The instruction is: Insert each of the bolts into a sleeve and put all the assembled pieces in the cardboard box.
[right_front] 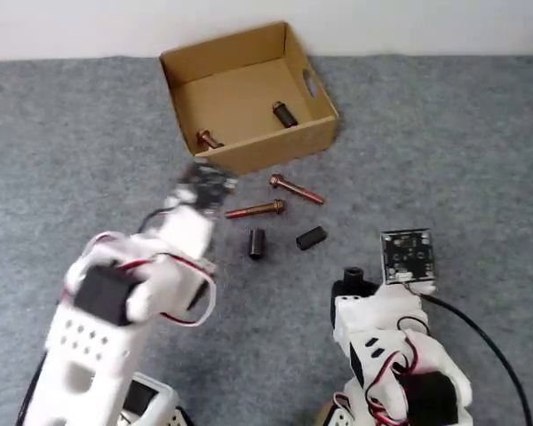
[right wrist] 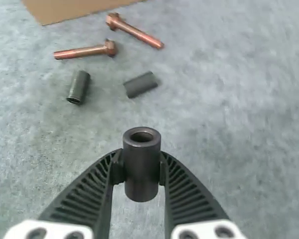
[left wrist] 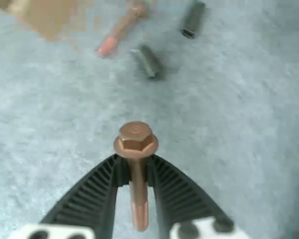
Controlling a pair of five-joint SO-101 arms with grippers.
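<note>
My left fingers (left wrist: 97,184) grip a bolt (left wrist: 135,144), right fingers (right wrist: 97,184) a sleeve (right wrist: 141,164). The box (right_front: 249,151) holds two pieces (right_front: 284,114); other bolts (right_front: 295,189) and sleeves (right_front: 310,237) lie loose.

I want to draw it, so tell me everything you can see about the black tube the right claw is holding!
The sleeve is a short, thick-walled tube, dark like dull black metal. It stands upright, its round hole facing up and looking empty. The right gripper pinches its middle, one ribbed black finger on each side. Grey carpet lies beneath; its bottom hangs clear of that.
</note>
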